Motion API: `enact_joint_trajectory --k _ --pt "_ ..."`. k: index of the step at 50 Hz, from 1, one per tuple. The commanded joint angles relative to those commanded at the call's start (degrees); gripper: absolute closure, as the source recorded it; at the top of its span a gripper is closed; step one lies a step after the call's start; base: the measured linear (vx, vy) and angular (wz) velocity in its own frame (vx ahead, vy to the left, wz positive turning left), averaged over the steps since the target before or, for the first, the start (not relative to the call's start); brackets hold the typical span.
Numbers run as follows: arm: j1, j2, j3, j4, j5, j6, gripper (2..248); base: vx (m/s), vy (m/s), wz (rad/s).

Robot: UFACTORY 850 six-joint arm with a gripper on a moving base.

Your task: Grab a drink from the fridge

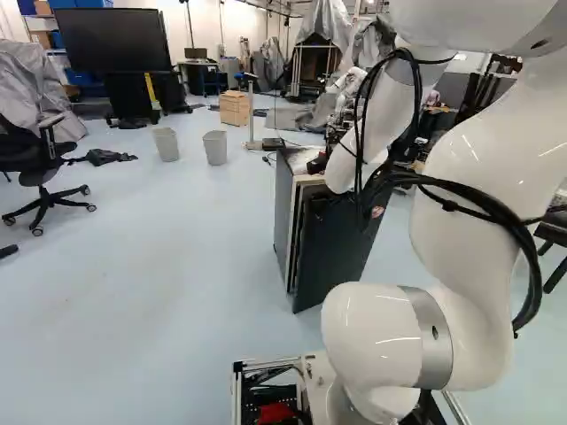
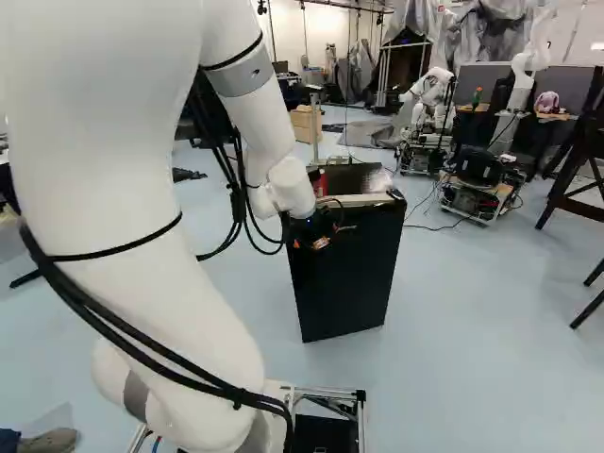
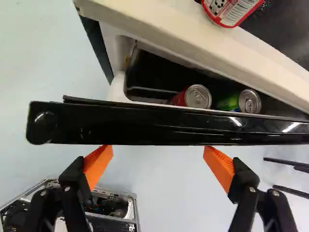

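Bends forward as a white arm (image 1: 465,266) from the joint at the foot of both base views. Holds a black gripper (image 2: 310,243) at the upper front of a dark fridge (image 2: 344,283). Spreads the two fingers wide, orange pads (image 3: 98,164) well apart, with open space between. Brings both pads, in the wrist view, right up to a black door edge (image 3: 145,124) running crosswise ahead; cannot tell whether touching it or just beside. Shows past that edge a red can (image 3: 197,96) and, near it, a green can (image 3: 241,102), both in a dark recess under the fridge's pale top edge (image 3: 193,38). Bears another red can (image 3: 229,9) on top of the fridge. Farther off in the left base view, includes an office chair (image 1: 40,164), then two grey bins (image 1: 215,147), a wooden box (image 1: 234,108) and a large screen (image 1: 111,40).
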State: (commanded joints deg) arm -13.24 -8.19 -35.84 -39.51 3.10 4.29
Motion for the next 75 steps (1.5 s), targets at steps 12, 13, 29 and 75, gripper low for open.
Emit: enact_joint_trajectory --k 12,13,29,75 --pt "0.63 -1.37 -1.57 0.00 0.00 0.00 3 0.000 0.000 0.000" --pt "0.68 -1.47 -1.70 0.00 0.00 0.00 3 0.000 0.000 0.000" --pt "1.35 -2.98 -3.47 0.00 0.00 0.00 3 0.000 0.000 0.000" --pt "2.15 -4.98 -5.85 0.00 0.00 0.00 3 0.000 0.000 0.000"
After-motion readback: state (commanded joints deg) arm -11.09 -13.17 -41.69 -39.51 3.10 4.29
